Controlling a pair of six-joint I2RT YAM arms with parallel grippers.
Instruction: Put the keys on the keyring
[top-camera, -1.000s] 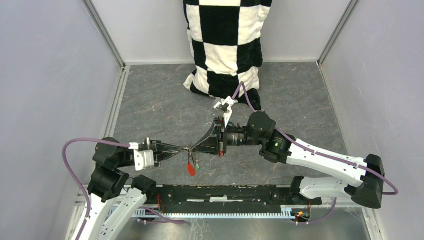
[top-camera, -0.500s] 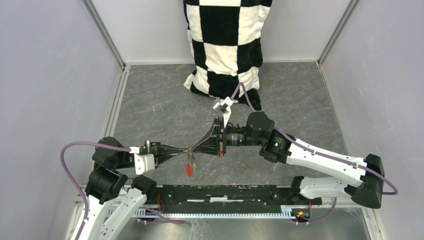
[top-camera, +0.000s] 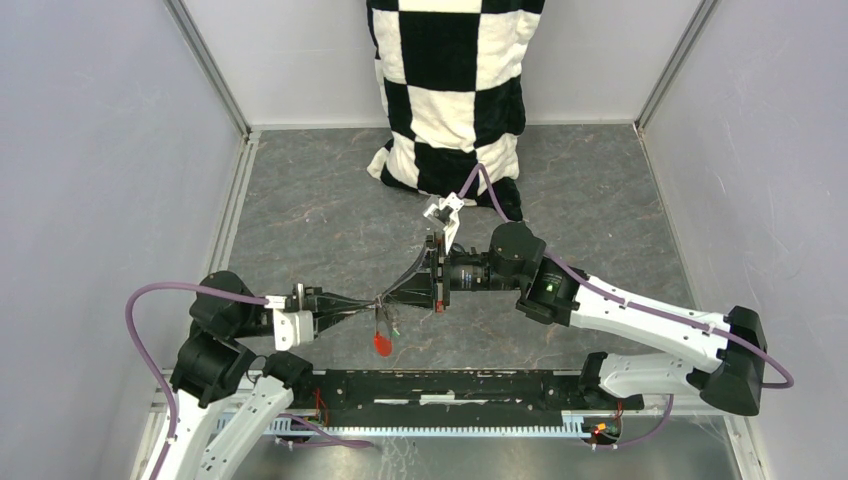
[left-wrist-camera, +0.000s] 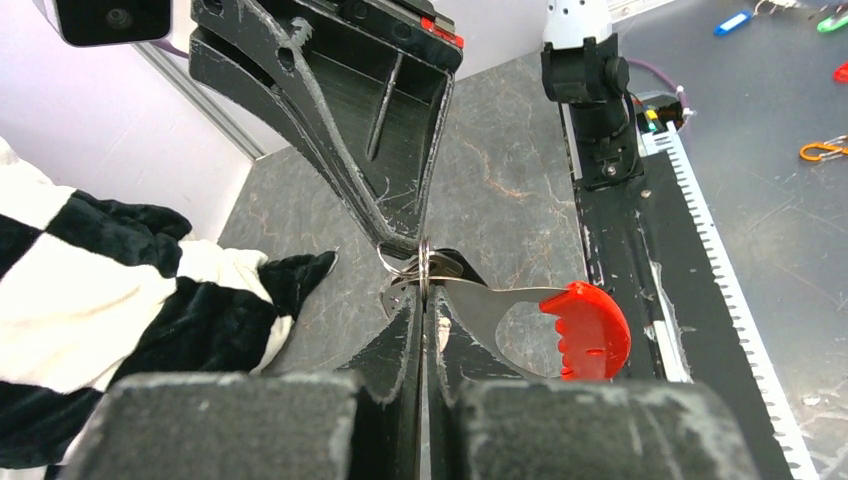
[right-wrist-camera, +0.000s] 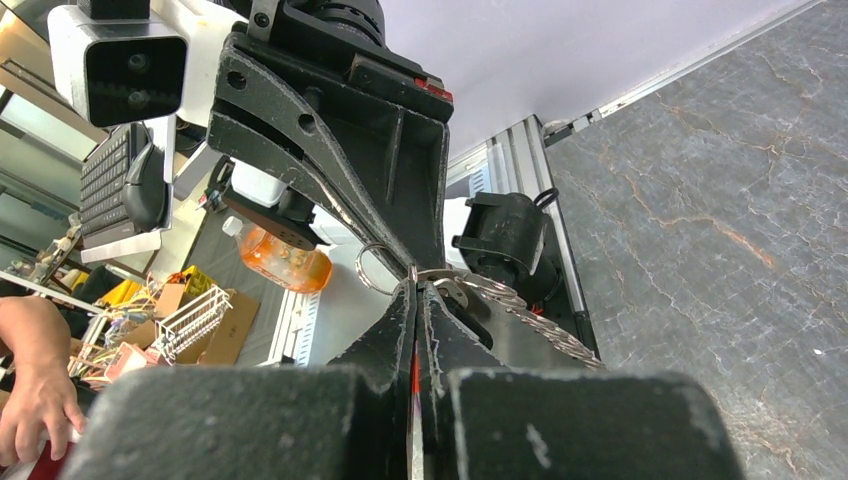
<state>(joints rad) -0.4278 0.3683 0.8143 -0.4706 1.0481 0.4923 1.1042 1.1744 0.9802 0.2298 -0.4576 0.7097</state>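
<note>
Near edge: the black rail (top-camera: 450, 385) is running between my two bases. Just past it, both arms are reaching inward and meeting tip to tip above the table (top-camera: 300, 210), left of centre.

My left gripper (top-camera: 371, 302) is pinching fully closed, no gap between the fingers (left-wrist-camera: 395, 345), and it's holding the keyring (left-wrist-camera: 425, 262) by its edge. In the left wrist view the ring is sitting edge-on right at my fingertips. My right gripper (top-camera: 387, 297) is facing it from the opposite side. It's also clamping tight, fingers (right-wrist-camera: 385, 340) pressed together on the same ring. In the right wrist view the thin silvery loop is sticking out just beside that tip.

So the keyring is hanging in the air between the two tips, off the table. The red tag (top-camera: 381, 343) is dangling below it toward the near side. From the left wrist it's showing as a red plastic end on a flat silvery piece. The green key (top-camera: 395, 333) is hanging just beside the red tag, also under the ring. I can't tell from any view whether it's actually threaded on. I'm not picking out the black key: too small.

Far side: the checkered cloth (top-camera: 450, 90) is lying against the back wall, well apart from both grippers.
</note>
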